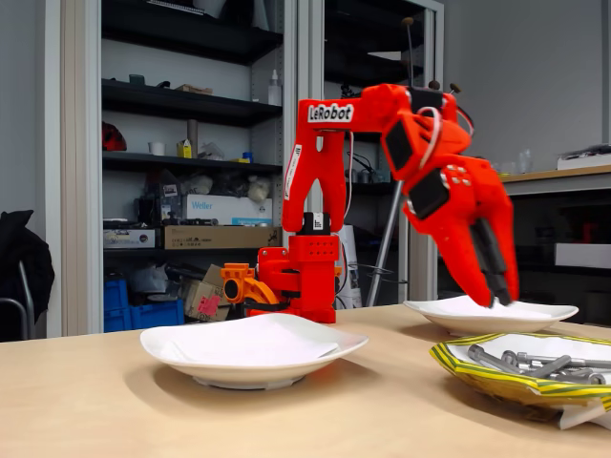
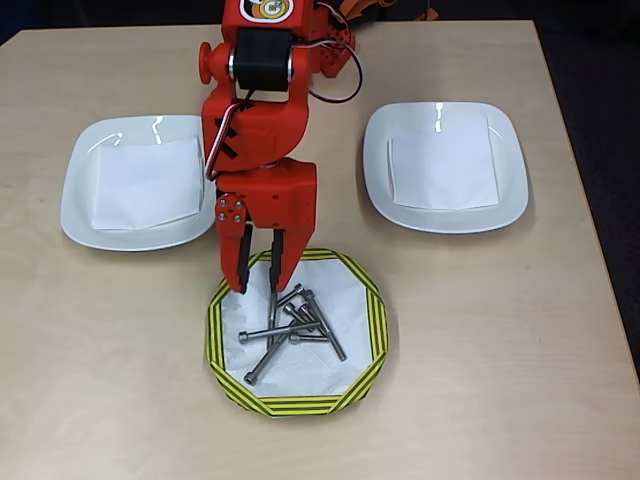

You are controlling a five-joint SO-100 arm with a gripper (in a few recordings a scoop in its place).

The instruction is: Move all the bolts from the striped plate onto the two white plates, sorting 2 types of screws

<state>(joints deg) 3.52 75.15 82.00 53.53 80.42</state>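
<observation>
Over the striped plate [image 2: 296, 402] we see the red arm's claw [image 2: 258, 278] hanging with its tips pointed down at the plate's upper-left rim, fingers slightly apart and gripping nothing. On this plate's white centre lie the bolts [image 2: 292, 328], a loose crossed heap of long grey ones; whether shorter ones hide among them we cannot tell. In the fixed view the claw [image 1: 497, 286] hovers above the plate's yellow edge [image 1: 496, 380], clear of the bolts [image 1: 535, 363]. Flanking the arm on the desk [image 2: 480, 340], we find the two white plates, one at the overhead view's left [image 2: 80, 200] and one at its right [image 2: 510, 190], each carrying a white paper sheet and no bolts.
</observation>
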